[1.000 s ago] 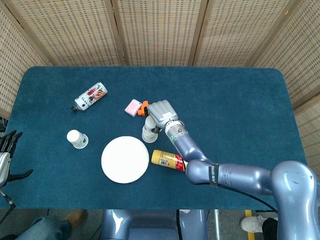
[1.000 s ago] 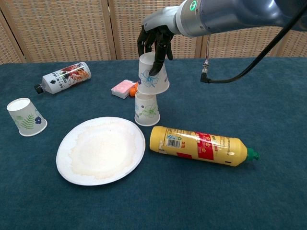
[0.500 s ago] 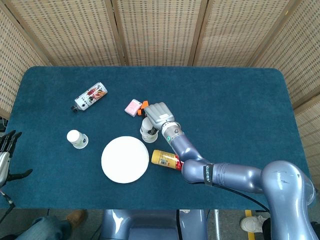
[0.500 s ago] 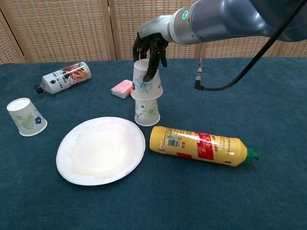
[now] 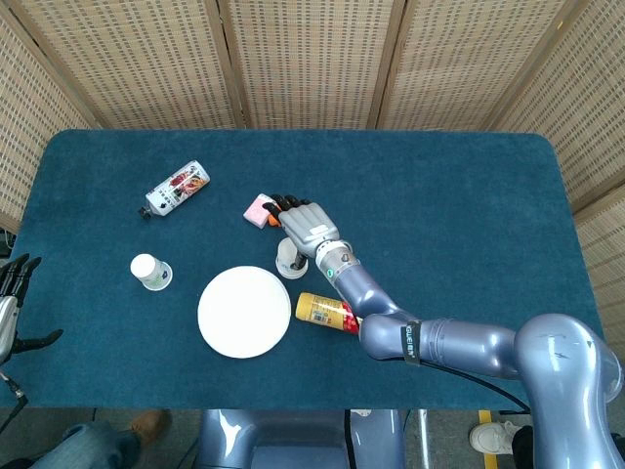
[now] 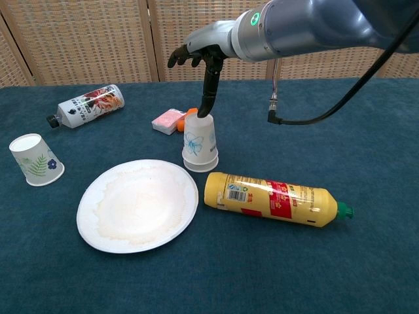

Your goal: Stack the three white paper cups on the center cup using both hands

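Note:
Two white paper cups with flower prints sit nested upside down as one stack [image 6: 200, 142] at the table's middle, also seen from above as the stack [image 5: 289, 260]. My right hand [image 6: 196, 55] hovers just over it with fingers spread and holds nothing; one finger [image 6: 209, 91] reaches down to the stack's top. From above, the right hand [image 5: 305, 223] covers the stack's far side. The third cup [image 6: 36, 159] stands upside down alone at the far left, shown from above as the lone cup [image 5: 149, 271]. My left hand [image 5: 10, 298] rests at the table's left edge, fingers apart and empty.
A paper plate [image 6: 137, 204] lies left of the stack in front. A yellow bottle [image 6: 272, 198] lies on its side just right of it. A pink packet [image 6: 167, 120] and an orange piece [image 6: 190, 112] sit behind the stack. A white bottle [image 6: 86, 104] lies far left.
The right hand lowered its cup onto the center cup, let go and spread its fingers above the stack. The left hand stayed still.

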`<state>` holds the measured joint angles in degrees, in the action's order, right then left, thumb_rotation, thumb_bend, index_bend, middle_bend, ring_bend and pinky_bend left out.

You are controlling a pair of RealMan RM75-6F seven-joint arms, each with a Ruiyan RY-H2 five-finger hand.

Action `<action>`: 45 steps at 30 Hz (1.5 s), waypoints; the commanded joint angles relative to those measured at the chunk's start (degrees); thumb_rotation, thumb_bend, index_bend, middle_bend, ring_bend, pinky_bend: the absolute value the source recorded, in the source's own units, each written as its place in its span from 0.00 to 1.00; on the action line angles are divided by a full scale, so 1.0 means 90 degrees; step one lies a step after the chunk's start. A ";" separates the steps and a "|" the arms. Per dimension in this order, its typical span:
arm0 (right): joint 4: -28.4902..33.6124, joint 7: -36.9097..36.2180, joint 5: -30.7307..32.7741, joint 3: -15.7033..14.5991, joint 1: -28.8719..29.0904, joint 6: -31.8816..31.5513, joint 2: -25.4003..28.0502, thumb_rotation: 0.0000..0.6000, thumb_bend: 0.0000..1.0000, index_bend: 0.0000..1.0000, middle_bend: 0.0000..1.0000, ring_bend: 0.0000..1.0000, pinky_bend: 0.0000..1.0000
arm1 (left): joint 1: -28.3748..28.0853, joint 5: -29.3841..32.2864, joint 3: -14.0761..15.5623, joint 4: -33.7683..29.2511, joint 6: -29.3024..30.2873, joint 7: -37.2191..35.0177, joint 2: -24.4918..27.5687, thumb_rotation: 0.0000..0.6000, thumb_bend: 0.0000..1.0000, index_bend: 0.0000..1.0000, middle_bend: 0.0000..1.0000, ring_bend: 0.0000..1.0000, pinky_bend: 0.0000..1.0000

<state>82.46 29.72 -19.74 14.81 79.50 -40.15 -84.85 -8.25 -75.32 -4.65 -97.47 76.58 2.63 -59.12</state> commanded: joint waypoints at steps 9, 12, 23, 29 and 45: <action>0.0447 -0.0826 -0.3350 -0.0740 -0.1360 -0.1148 0.0819 1.00 0.00 0.08 0.05 0.00 0.11 | -0.0082 -0.0011 -0.0022 0.0152 -0.0028 0.0127 -0.0133 1.00 0.00 0.00 0.00 0.00 0.00; 0.0058 -0.1802 -0.5135 -0.1335 -0.2249 -0.1983 0.1128 1.00 0.00 0.08 0.05 0.00 0.11 | -0.0235 -0.0207 -0.0038 0.0368 -0.0033 0.0419 -0.0290 1.00 0.00 0.00 0.00 0.00 0.00; -0.0713 -0.3272 -0.7200 -0.2468 -0.4472 -0.4376 0.1717 1.00 0.00 0.05 0.00 0.00 0.03 | -0.1061 -0.0953 -0.0082 0.1531 -0.0583 0.0755 -0.0789 1.00 0.00 0.00 0.00 0.00 0.00; -0.0369 -0.3040 -0.7050 -0.2541 -0.5422 -0.4923 0.1805 1.00 0.00 0.02 0.00 0.00 0.01 | -0.1499 -0.1183 -0.0012 0.2096 -0.1076 0.0585 -0.1047 1.00 0.00 0.00 0.00 0.00 0.00; 0.0291 -0.2457 -0.7154 -0.2307 -0.6554 -0.5492 0.1721 1.00 0.00 0.05 0.00 0.00 0.02 | -0.2673 -0.1627 0.0099 0.3463 -0.2188 -0.0242 -0.1793 1.00 0.00 0.17 0.12 0.18 0.29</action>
<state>85.15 7.67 -84.08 -6.10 20.68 -89.68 -69.44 -30.39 -88.54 -4.30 -69.29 57.95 2.00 -73.61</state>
